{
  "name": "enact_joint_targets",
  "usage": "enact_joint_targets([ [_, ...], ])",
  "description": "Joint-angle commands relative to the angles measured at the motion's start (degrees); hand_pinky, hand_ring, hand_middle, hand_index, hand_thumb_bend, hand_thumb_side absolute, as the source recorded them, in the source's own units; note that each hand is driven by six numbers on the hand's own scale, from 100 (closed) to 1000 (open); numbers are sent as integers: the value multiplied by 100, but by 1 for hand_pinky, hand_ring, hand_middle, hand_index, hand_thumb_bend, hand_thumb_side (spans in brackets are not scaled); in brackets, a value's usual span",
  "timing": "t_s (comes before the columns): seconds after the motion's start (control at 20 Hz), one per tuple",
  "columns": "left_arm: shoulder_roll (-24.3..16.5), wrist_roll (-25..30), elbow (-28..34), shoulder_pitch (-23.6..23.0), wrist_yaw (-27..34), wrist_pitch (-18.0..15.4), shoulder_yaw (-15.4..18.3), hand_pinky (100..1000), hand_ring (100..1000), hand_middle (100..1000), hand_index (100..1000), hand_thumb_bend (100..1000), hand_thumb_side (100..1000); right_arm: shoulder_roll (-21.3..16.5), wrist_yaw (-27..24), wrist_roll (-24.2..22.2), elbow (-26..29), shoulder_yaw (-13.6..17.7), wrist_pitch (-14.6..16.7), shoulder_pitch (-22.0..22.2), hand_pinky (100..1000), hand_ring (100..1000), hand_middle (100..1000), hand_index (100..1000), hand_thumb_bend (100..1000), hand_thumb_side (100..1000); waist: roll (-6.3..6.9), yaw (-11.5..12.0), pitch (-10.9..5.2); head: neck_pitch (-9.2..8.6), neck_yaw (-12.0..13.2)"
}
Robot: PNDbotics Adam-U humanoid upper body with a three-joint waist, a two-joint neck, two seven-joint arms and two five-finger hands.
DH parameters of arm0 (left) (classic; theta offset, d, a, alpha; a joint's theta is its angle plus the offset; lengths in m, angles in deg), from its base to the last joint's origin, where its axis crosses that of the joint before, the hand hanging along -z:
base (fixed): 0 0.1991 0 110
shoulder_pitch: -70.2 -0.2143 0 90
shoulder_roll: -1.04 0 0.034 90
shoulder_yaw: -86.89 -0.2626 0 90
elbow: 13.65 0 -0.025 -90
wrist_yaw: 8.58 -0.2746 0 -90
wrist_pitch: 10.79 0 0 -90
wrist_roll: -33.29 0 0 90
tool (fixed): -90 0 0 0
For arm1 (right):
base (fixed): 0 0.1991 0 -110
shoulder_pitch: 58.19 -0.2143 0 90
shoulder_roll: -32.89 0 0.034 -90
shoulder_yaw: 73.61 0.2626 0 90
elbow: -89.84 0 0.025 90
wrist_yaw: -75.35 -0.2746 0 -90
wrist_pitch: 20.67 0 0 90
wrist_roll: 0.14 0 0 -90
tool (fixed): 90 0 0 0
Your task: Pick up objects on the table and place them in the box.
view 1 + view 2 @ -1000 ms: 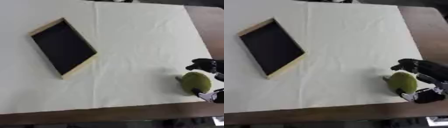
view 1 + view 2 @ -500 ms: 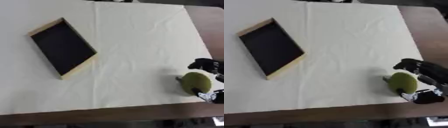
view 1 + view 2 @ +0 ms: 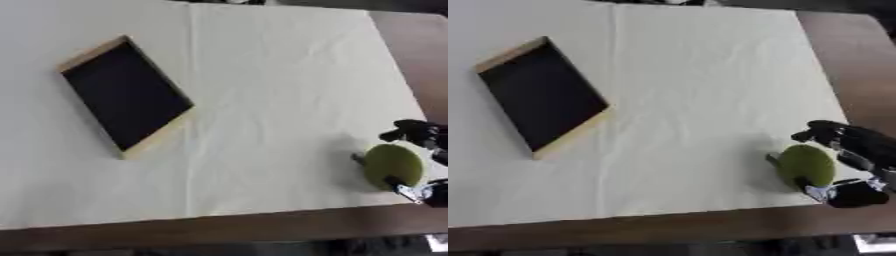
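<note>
Right robot hand (image 3: 852, 161) around round, dull-green object (image 3: 807, 165).

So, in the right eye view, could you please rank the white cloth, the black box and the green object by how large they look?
Largest to smallest:
1. white cloth, covering most of the table
2. black box, wooden-rimmed, at the left
3. green object, at the right hand, clearly smallest, though it lies nearer the camera than the box

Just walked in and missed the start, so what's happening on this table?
The robot's right hand is open around a green round object near the right edge of the cream cloth. The wooden box with a dark inside sits far off to the left, nothing in it. No left hand shows.
</note>
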Motion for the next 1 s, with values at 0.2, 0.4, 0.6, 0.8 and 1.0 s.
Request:
enact_joint_targets([
  [0.2,-80,19,116,42,6,-8,33,680,692,719,743,100,602,-75,61,-25,-193,103,10,13,908,1000,804,929,269,517,33,-5,-41,-42,115],
  [0.4,-67,23,116,46,5,-10,33,680,693,719,743,100,603,-56,89,-49,-289,95,17,11,907,1000,807,929,278,522,42,-1,-20,-42,165],
  [0.6,-56,25,116,48,4,-12,34,680,693,720,743,100,603,-28,133,-43,-595,161,149,-23,906,1000,805,928,290,524,48,1,-3,-58,162],
  [0.8,-44,32,116,49,5,-9,33,680,693,720,743,100,603,1,166,-12,-885,183,285,-85,903,1000,788,926,311,517,54,7,7,-65,155],
  [1.0,-34,39,116,51,12,-11,26,680,693,720,743,100,603,29,234,-5,-1087,148,310,-177,900,1000,771,920,337,495,65,22,12,-76,139],
])
